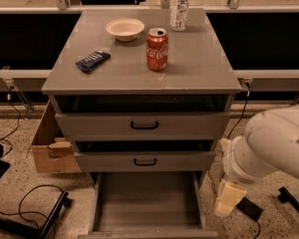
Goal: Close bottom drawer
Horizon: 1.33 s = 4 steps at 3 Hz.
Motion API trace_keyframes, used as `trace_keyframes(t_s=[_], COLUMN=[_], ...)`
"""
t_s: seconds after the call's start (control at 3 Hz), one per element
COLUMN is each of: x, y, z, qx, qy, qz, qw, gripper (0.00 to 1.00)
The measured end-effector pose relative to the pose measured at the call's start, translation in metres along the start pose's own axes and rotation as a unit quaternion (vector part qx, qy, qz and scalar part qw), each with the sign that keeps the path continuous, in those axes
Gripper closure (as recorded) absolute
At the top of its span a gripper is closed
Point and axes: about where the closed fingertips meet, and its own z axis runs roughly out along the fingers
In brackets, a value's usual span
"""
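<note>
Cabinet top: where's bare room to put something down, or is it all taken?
The right half of the cabinet top, from the red can to the right edge, in front of the bottle, is bare, as is the front strip. The left half holds the bowl and dark snack bar. The gripper hangs low, right of the open bottom drawer.

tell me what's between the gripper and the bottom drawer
Nothing: in the camera view only a strip of speckled floor separates the gripper from the open bottom drawer beside it.
</note>
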Motion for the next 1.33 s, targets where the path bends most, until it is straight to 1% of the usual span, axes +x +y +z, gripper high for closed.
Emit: trace_keyframes(t_s=[0.33, 0.67, 1.0, 1.33], x=[0.018, 0.031, 0.032, 0.031], y=[0.007, 0.012, 0.012, 0.018], z=[0.054, 0.092, 0.096, 0.102], qx=[-0.017, -0.043, -0.045, -0.047], qy=[0.018, 0.039, 0.041, 0.054], qz=[0.012, 0.01, 0.009, 0.015], qw=[0.9996, 0.9983, 0.9981, 0.9973], gripper=[0.0, 0.0, 0.0, 0.0])
